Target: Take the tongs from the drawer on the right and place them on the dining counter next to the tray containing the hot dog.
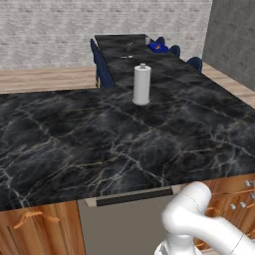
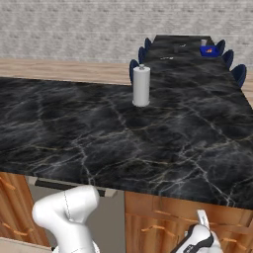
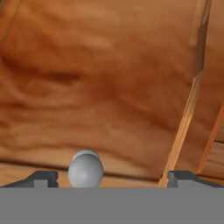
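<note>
1. Spanning both base views, the broad black marble counter (image 1: 124, 144) sits over orange-brown wooden cabinets (image 2: 168, 222).
2. Dining counter (image 1: 130, 52): long, narrow, black, running away from the far edge of the broad counter, with dark blue chairs (image 1: 102, 67) along both sides.
3. Arm: white elbow (image 1: 191, 209) low in front of the cabinets, hand down at the cabinet fronts at the bottom right of the right base view.
4. Drawer (image 3: 100, 87): orange-brown wood front close up in the hand view. A pale grey rounded knob-like end (image 3: 85, 170) sits just ahead of the hand; whether it belongs to the handle cannot be told.
5. Paper towel roll (image 1: 142, 84): white, upright on the broad counter near its far edge.
6. Gripper (image 3: 113, 178): jaws spread wide, nothing between them, fingertips (image 3: 43, 178) close to the wood; contact cannot be told. The grey knob lies between the tips, nearer the left one.
7. Tray (image 1: 157, 47): bright blue, on the far right part of the dining counter, well apart from the hand.
8. Hot dog (image 2: 211, 49): small orange speck on the tray.
9. Tongs: cannot be located in these views.
</note>
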